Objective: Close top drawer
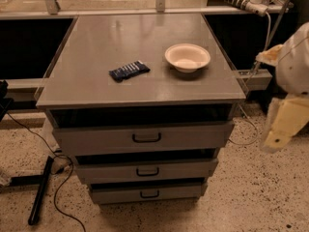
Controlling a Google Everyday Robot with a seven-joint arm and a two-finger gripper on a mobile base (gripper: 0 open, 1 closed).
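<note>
A grey cabinet has three drawers stacked at its front. The top drawer stands pulled out a little, with a dark gap above its front panel and a black handle in the middle. My arm hangs at the right edge of the view, beside the cabinet's right side. Its white upper part sits above a cream lower part that I take for my gripper. It is apart from the drawer and higher than the drawer front.
A white bowl and a dark blue packet lie on the cabinet top. The middle drawer and bottom drawer also stick out slightly. Cables and a black stand lie on the floor at left.
</note>
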